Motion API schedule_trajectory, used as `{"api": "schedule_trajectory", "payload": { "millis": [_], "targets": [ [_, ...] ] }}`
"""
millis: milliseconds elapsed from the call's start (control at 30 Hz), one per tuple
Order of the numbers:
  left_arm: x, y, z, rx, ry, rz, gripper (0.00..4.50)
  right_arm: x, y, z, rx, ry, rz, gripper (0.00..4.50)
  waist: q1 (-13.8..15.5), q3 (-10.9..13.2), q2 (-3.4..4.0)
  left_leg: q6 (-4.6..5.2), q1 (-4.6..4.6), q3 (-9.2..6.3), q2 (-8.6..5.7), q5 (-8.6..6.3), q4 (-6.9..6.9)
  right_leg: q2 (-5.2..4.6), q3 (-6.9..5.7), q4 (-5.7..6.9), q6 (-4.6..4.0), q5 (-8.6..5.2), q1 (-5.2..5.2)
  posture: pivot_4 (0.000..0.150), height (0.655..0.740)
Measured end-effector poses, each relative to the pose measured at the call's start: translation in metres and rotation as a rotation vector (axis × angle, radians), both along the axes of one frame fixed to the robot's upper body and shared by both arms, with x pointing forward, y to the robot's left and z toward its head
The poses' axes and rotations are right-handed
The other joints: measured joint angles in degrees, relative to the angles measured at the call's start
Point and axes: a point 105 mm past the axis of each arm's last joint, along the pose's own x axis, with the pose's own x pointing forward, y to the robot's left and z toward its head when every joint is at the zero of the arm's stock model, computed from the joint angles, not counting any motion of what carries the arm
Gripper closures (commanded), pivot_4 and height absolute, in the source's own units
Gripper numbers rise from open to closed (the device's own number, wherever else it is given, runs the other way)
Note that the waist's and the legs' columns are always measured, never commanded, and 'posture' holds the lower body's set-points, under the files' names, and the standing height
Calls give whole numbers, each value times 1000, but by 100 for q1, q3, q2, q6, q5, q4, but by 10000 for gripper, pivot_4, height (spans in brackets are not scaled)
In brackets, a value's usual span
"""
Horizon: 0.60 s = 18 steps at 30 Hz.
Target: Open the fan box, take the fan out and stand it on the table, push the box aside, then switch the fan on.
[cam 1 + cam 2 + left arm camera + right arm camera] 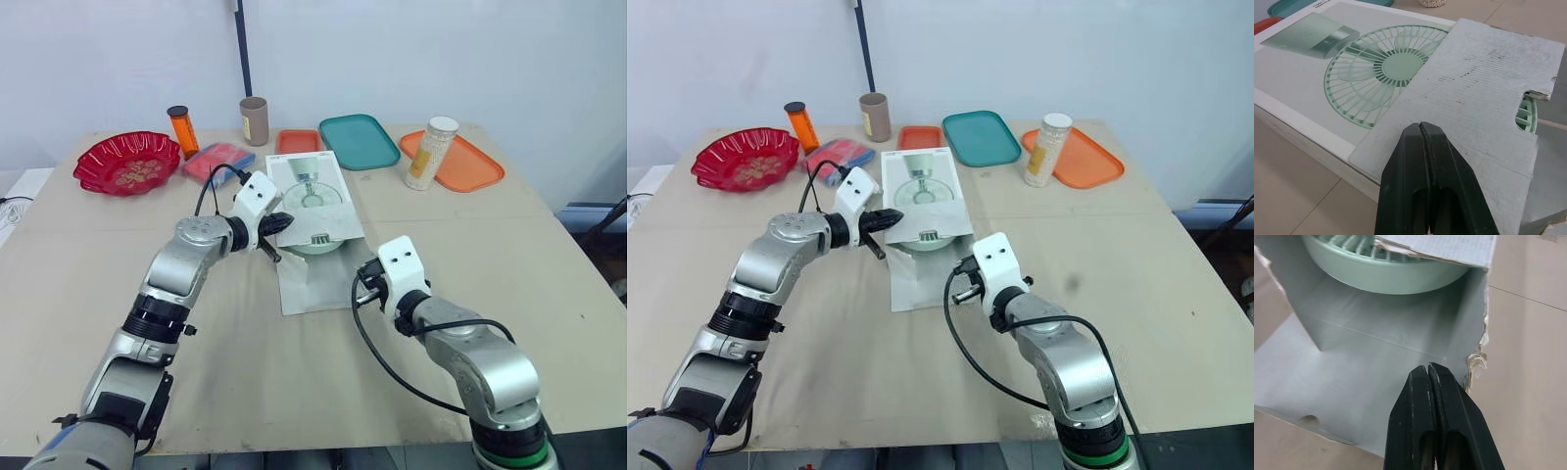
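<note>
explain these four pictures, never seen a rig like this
This is a humanoid robot with two arms, each ending in a black two-fingered pincer. The two wide pictures come from cameras in its head, looking down over the table. The two close-ups come from a camera on each wrist, looking out past that arm's pincer. Mid-table lies a white fan box, its near end open, a cardboard flap folded back and the green fan showing inside. The left pincer is shut at that flap's edge; the right pincer is shut at the box's open mouth. Neither visibly holds anything. Further back stand a red dish, an orange bottle, a teal tray and a jar at an orange tray's edge.
</note>
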Motion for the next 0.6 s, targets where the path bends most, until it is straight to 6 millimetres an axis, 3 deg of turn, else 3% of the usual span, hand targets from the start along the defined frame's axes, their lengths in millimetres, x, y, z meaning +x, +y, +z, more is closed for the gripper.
{"api": "schedule_trajectory", "payload": {
  "millis": [167, 367, 600],
  "targets": [
    [0, 1, 0, 1, -1, 1, 45000, 13, -14, -9, -44, 1, -32, 44683, 0, 0, 0, 0, 0, 2, 0, 0, 0, 0, 0, 0, 0, 0, 0, 1500, 7400],
    [0, 2, 0, 4, -2, 5, 45000, 28, -16, -6, -52, -41, -22, 44683, -1, 0, 0, 0, 1, 2, 0, 0, -1, 0, 1, -1, 0, 0, 0, 1500, 7400],
    [-1, 5, 1, 8, -6, 17, 45000, 69, -12, 0, -86, -124, 33, 44683, -70, 0, 0, -2, 3, 6, 3, 1, -6, 3, 4, -2, -1, 4, -2, 1500, 7400]
  ]
}}
